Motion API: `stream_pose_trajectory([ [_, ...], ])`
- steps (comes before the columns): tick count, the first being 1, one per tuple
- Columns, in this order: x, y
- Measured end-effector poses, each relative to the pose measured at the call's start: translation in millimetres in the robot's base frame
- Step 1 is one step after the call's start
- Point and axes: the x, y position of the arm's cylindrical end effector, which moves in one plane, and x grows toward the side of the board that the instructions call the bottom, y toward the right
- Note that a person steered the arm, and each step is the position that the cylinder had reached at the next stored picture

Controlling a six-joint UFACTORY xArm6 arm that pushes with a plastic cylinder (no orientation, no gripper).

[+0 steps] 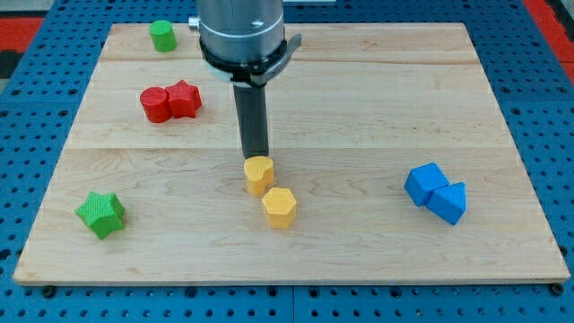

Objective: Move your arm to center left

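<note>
My tip stands near the board's middle, just above and touching the top edge of a yellow block. A yellow hexagon block lies just below-right of that one. To the view's left of the tip are a red cylinder and a red star, touching each other. A green star lies at lower left. A green cylinder stands at upper left.
A blue cube and a blue triangular block touch each other at the view's right. The wooden board rests on a blue pegboard. The arm's grey body hangs over the board's top middle.
</note>
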Motion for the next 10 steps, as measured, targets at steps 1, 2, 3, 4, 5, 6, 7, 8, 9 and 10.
stream_pose_trajectory([
  [1,22,7],
  [2,31,6],
  [3,27,-13],
  [4,26,-41],
  [5,26,-47],
  [6,21,-55],
  [7,17,-120],
  [8,9,-165],
  [9,-33,-175],
  [10,-56,-189],
])
